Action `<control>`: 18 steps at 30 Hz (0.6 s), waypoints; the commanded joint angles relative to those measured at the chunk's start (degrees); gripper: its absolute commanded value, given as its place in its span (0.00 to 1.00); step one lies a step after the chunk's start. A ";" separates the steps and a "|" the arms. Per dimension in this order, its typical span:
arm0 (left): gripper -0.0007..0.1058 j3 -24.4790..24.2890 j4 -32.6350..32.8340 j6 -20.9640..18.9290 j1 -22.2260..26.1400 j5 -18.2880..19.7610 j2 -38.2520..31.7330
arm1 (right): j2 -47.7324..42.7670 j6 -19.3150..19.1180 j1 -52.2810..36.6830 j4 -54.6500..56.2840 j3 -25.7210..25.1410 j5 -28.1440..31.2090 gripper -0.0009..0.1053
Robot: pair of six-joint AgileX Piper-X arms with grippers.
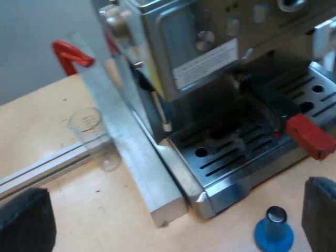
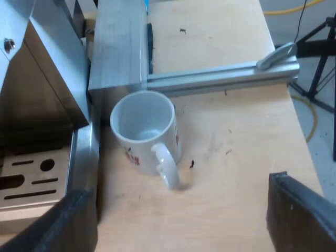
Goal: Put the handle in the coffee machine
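The dark handle (image 1: 265, 97), ending in red, juts from the espresso machine (image 1: 199, 47) over its drip tray (image 1: 231, 163), pointing toward four o'clock. The measuring glass (image 1: 88, 126) and the white mug (image 2: 144, 131) look empty. The left claw (image 1: 176, 210) gapes wide, clear of the handle, with a blue tamper (image 1: 274, 231) near one finger. The right claw (image 2: 178, 210) gapes wide over the surface (image 2: 236, 157) by the mug.

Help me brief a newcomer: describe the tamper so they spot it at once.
Start at the espresso machine, then its slotted drip tray. On the table off the tray's front edge stands the tamper: the only blue thing, a disc with a metal stub.
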 commanded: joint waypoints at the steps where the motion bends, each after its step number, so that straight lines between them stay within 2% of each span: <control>1: 0.92 -0.46 1.68 -0.04 1.97 -0.53 -2.09 | -0.45 -0.36 -0.26 1.14 -0.29 0.49 0.66; 7: 0.92 -0.46 3.39 -0.03 4.99 -0.54 -8.41 | -4.90 -5.17 -0.15 1.76 -0.29 0.03 0.66; 11: 0.92 -0.46 4.39 -0.03 5.00 0.69 -11.81 | -9.49 -7.41 -0.16 1.75 -0.29 0.03 0.66; 18: 0.92 -0.46 4.66 -0.03 5.00 0.74 -19.78 | -19.74 -11.52 -0.16 2.14 -0.29 0.29 0.66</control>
